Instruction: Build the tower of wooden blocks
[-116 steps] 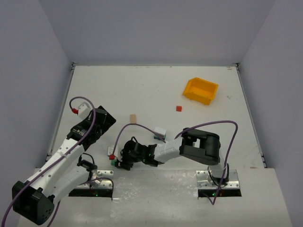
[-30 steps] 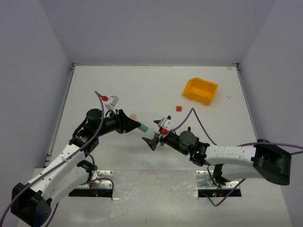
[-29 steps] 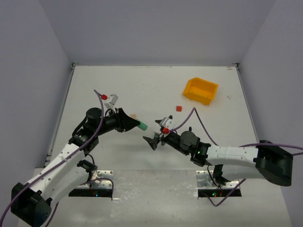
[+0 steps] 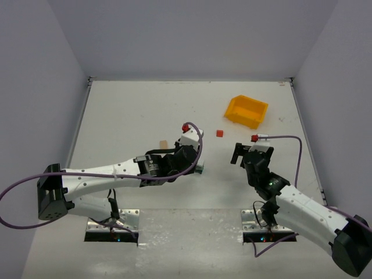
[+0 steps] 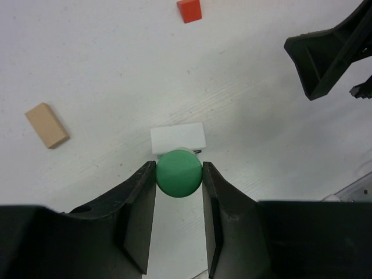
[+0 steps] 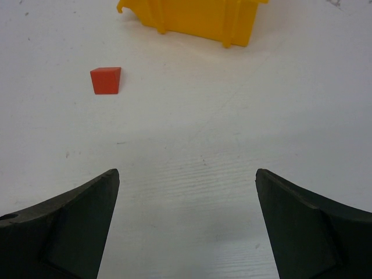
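Observation:
My left gripper is shut on a green block, seen end-on as a round face. It hangs well above the table, with a white block beyond it. In the top view the left gripper is at the table's centre. A tan block lies flat to the left, and is also seen as the tan block. A red block sits alone further back. My right gripper stands wide open over bare table, holding nothing. In the top view the right gripper is right of the left one.
A yellow plastic bin stands at the back right, beyond the red block. One right finger shows at the upper right of the left wrist view. Walls enclose the table on three sides.
The left arm has swung right, carrying the green block toward the white block. The right arm has pulled back to the right and opened wide.

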Available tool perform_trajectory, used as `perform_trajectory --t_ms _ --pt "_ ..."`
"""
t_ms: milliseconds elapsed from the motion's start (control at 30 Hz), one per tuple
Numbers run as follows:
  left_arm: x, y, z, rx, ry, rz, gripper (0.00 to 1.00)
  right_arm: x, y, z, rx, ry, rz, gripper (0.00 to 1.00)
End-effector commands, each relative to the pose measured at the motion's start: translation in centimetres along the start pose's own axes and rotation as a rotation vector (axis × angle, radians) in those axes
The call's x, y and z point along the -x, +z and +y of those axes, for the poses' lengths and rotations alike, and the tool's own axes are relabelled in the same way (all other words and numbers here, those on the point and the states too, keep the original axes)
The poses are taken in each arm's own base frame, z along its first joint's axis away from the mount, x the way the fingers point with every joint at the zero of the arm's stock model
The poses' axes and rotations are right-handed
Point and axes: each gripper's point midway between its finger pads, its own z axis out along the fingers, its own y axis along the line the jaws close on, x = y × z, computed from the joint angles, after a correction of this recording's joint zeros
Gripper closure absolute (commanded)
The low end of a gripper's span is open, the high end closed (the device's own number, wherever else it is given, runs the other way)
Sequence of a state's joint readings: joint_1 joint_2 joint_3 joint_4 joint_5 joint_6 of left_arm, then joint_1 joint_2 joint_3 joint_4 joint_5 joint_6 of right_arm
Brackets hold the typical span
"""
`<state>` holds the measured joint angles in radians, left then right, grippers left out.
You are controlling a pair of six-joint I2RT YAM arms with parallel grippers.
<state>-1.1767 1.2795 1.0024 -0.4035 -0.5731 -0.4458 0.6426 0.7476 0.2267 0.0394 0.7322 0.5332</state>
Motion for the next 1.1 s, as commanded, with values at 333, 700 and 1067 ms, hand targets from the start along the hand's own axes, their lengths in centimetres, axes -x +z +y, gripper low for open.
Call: perform_trajectory --t_ms 333,700,1067 --pt "2.3 2.4 -0.6 0.048 -0.031 -0.032 1.0 1.8 0.0 0.4 -0.003 0.065 -0.031 0.01" --pt "1.7 3.6 -1.3 0.024 -0.018 -0.005 1.0 1.8 0.0 0.3 -0.01 0.067 -0.034 0.01" --pt "1.3 4.5 -0.7 0.046 -0.019 0.016 1.0 1.9 0.0 0.2 -0.013 0.069 -0.039 0.01"
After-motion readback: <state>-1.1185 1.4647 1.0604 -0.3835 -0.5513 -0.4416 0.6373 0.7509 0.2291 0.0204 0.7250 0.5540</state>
